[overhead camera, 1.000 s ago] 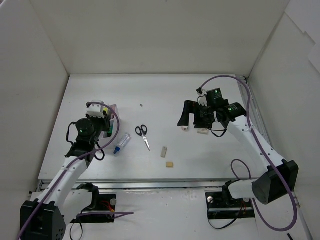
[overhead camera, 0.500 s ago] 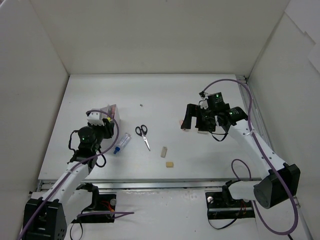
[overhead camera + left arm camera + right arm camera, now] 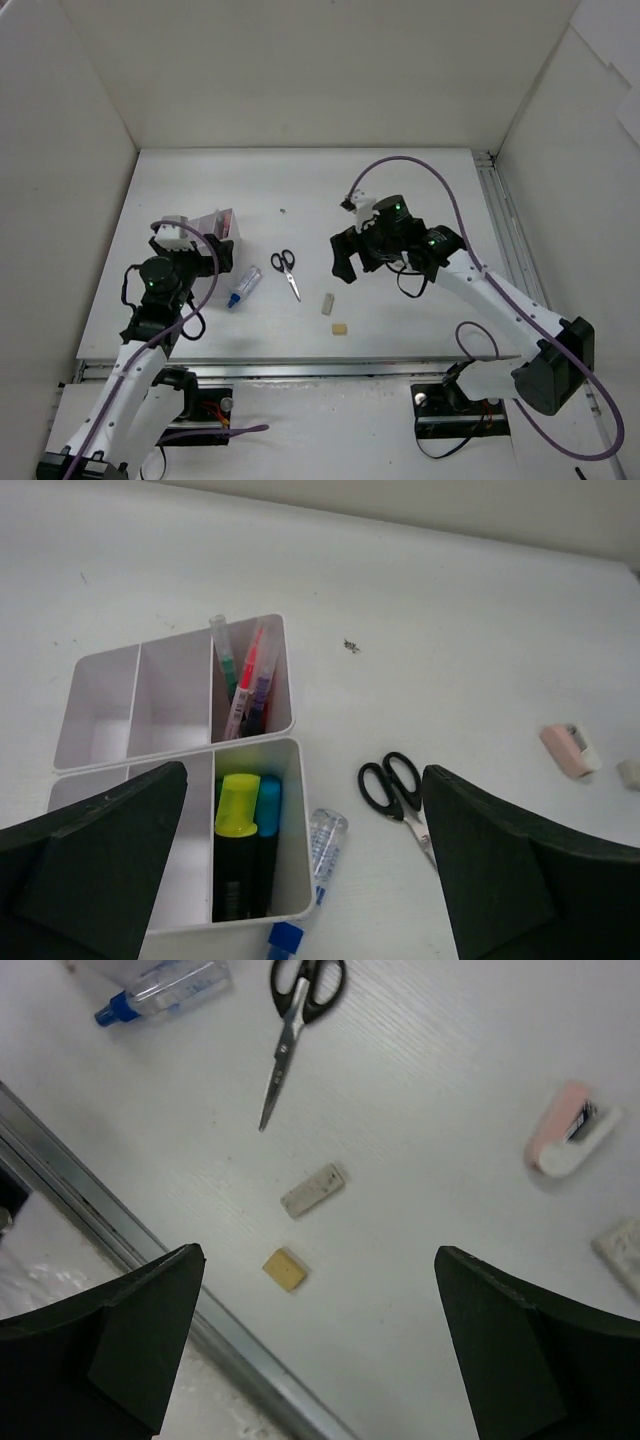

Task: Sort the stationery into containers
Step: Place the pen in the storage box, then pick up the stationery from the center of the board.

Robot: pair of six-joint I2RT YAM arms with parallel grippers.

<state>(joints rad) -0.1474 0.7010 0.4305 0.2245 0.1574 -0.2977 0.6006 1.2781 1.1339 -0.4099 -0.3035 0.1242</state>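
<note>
The beige eraser (image 3: 285, 1268) and the white eraser (image 3: 312, 1190), its long axis slanted, lie on the surface (image 3: 420, 1080) just below the right gripper (image 3: 320, 1255), which is spread wide and empty, so the right arm is nearer. Farther left, the left gripper (image 3: 305, 770), also released and empty, hovers over the divided box (image 3: 255, 742).

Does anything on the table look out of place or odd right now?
Nothing looks spilled or broken. The clear blue-capped tube lies tilted just outside the white box, not in a compartment. The scissors, erasers and correction tape lie loose and unsorted.
</note>
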